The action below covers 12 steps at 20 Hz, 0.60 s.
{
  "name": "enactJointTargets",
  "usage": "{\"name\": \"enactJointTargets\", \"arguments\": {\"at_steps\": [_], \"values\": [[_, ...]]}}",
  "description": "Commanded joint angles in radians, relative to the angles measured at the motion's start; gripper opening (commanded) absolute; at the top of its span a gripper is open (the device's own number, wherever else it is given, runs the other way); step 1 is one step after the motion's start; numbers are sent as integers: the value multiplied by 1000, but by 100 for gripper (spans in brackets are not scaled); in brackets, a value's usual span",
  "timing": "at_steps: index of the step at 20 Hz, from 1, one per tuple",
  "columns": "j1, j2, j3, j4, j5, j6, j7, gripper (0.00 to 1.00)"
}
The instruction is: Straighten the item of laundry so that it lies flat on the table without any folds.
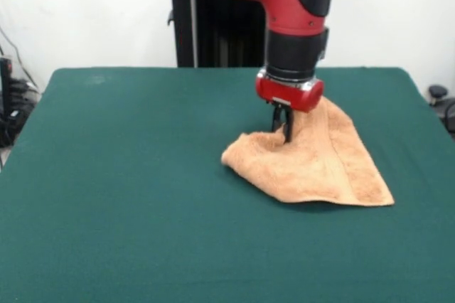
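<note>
One towel (pixel 320 161) lies on the table: a single orange-tan terry-cloth piece, bunched and folded over itself, right of the middle. There is one table (pixel 128 196), with a dark green top that fills most of the view. One robot arm (pixel 284 4), red and black, reaches down over the towel, and it carries one hand (pixel 282 129), whose dark tips meet the cloth at the towel's raised part. Behind the table's far edge stands one dark upright column (pixel 213 33). At the far left edge sits one cluster of dark cables and gear (pixel 11 104), too jumbled to count singly. At the far right edge one small dark object (pixel 439 97) shows.
</note>
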Motion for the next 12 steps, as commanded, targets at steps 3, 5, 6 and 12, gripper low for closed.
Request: {"name": "enactJointTargets", "arguments": {"at_steps": [3,5,6,12], "values": [[124,-67,3,262,116,125,309,0],[152,-152,-32,293,127,228,299,0],[150,-197,-34,307,132,289,302,0],[96,-232,81,367,184,282,342,0]]}}
